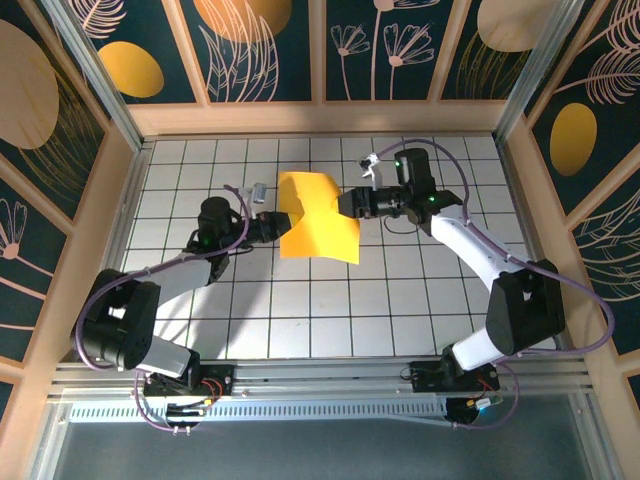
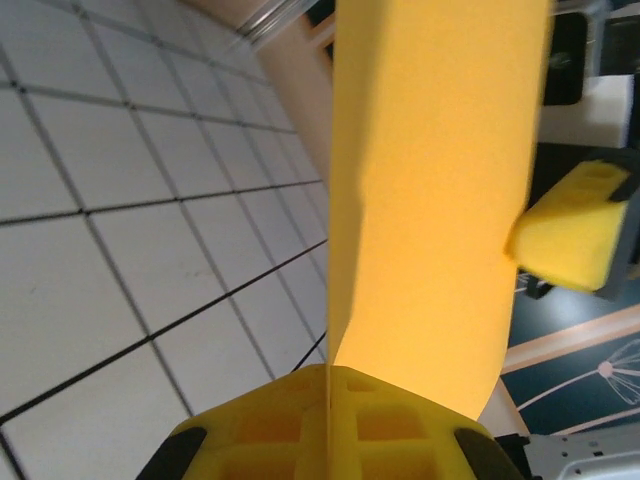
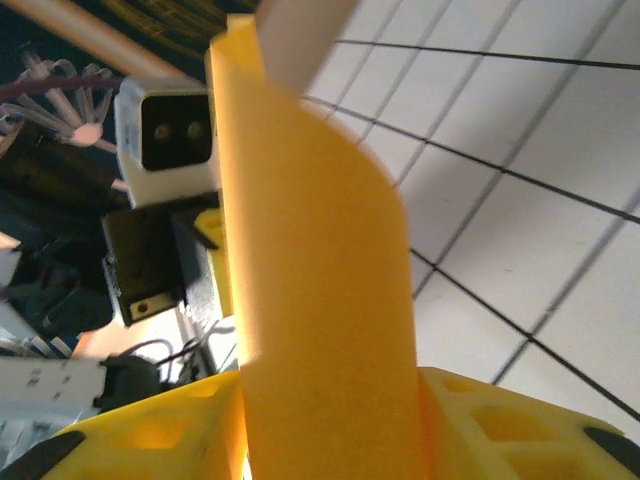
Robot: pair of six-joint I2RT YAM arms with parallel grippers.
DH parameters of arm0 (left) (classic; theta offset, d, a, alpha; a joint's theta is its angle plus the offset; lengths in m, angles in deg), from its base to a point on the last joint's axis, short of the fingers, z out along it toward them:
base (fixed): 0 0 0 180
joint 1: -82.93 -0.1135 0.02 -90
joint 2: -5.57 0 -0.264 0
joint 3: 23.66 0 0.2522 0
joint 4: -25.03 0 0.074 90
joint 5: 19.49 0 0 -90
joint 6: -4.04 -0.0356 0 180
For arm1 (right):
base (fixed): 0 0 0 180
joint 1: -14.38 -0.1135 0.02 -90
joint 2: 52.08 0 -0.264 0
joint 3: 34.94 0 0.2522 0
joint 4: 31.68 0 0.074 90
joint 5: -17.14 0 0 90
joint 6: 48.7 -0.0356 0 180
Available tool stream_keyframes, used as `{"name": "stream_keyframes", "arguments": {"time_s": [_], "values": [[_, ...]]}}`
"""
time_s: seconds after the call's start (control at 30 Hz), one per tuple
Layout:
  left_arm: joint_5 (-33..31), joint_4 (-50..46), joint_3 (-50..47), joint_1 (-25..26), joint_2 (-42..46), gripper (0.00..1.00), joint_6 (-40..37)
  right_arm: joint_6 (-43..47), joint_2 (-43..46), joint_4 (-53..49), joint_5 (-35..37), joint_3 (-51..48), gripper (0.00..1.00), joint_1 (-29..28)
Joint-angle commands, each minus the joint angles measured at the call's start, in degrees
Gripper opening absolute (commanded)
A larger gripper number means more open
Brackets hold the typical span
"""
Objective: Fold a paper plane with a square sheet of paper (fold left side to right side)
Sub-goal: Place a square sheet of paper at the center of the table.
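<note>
- the walled enclosure has dark panels with pale flower drawings and yellow-orange ovals, set in light wooden frames.
- the counter is white with a black grid. it is bordered by a metal rail along the near edge, where both arm bases are bolted.
- the right arm rises from the near right, bends at a black elbow and reaches left toward the far middle.
- the left arm runs from the near left up toward the far middle.
- the square sheet of paper is plain yellow-orange and hangs above the far middle of the counter, between the two pincers. it is bowed and curled rather than flat, narrowest where the pincers meet it.
- the left pincer is at the sheet's left edge. in the left wrist view its yellow fingers are pressed together with the paper coming up out of the seam, so it is pinching the sheet.
- the right pincer is at the sheet's right edge. the paper passes between its yellow fingers, but i cannot tell whether they are clamped on it or slack.
</note>
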Motion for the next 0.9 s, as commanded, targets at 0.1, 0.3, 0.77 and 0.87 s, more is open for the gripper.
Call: {"name": "stream_keyframes", "arguments": {"time_s": [0.1,0.3,0.77,0.87], "values": [[-3.8,-10.0,1.7,0.3,-7.1,0.00,0.6,0.2,-3.8,-3.7,15.2,-2.2,0.50,1.8],[-9.6,-20.5,4.6,0.8,-13.8,0.00,-2.9,-5.1,-7.5,1.5,19.9,-6.2,0.37,1.4],[-13.5,-27.8,7.5,1.0,-15.9,0.10,-5.9,-7.6,-20.3,5.3,21.7,-6.1,0.00,-2.6],[-12.8,-27.7,8.0,1.0,-15.6,0.20,-5.9,-7.7,-21.8,4.8,22.2,-5.9,0.00,-2.9]]}}
